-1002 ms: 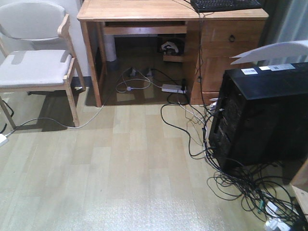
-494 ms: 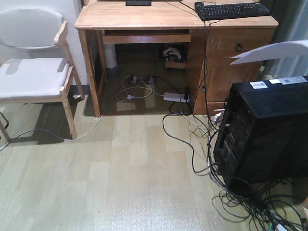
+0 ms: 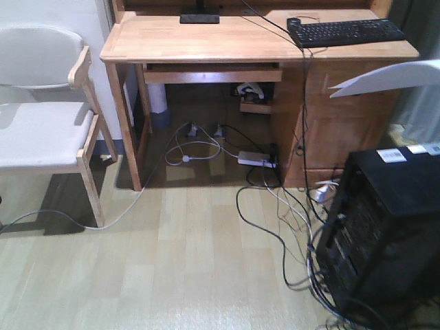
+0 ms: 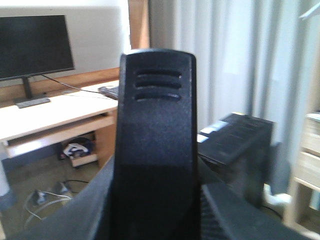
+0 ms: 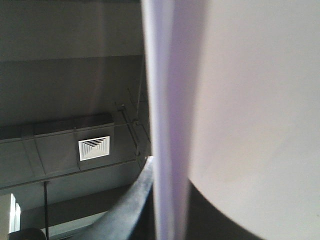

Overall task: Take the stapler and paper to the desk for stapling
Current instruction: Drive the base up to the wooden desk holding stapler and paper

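**Stapler and paper both gripped, counter ahead**

In the left wrist view the left pincer is clenched on the stapler. The stapler stands upright in the middle of the frame, a black body with three short grooves near its top. The dark fingers meet its sides along the lower edge.

In the right wrist view the right pincer is clamped on the paper. The white sheet is seen nearly edge-on and fills the right half of the frame, with a ceiling vent at lower left. In the front-facing view the same sheet juts in from the right edge, in the air above the black computer tower at lower right.

The counter runs across the top of the front-facing view, apart from both the stapler and the paper. A black keyboard lies on its right part and a monitor foot stands at its back edge. A pale chair stands at the left, just beside the counter's side panel. Cables trail over the floor from under the counter to the tower.
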Controlling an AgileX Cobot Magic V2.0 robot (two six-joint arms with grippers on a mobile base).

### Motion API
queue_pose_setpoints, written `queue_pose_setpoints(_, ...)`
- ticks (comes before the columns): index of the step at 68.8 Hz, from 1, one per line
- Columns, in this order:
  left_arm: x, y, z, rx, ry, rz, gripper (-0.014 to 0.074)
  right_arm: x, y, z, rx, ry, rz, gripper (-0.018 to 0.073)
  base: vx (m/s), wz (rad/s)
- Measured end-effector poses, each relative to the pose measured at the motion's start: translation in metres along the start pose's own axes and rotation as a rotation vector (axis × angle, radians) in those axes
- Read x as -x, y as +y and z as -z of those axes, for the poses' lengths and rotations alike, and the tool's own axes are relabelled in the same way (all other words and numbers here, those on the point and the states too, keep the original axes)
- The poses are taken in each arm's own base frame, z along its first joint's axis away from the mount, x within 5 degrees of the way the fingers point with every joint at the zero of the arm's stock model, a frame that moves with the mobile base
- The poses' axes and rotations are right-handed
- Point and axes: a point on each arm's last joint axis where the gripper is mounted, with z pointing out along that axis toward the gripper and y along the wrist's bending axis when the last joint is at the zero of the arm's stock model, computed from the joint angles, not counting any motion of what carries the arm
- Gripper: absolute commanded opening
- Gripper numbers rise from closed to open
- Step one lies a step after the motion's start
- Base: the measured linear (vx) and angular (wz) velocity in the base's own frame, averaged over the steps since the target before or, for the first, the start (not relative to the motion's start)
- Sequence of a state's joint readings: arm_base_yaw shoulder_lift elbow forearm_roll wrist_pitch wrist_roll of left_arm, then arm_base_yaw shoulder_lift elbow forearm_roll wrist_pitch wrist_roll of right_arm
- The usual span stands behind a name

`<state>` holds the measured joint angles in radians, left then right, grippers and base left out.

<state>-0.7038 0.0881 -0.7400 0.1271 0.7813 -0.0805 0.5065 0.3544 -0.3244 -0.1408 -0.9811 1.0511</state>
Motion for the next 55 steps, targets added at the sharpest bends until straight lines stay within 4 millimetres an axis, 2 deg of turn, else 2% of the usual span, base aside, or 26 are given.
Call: queue_pose_setpoints(55, 0.0000, 0.0000, 0.0000, 0.000, 0.000, 0.000, -0.0006, 0.0000, 0.0000, 0.0000, 0.000, 0.000, 0.000, -0.0010, 0.33, 0.17)
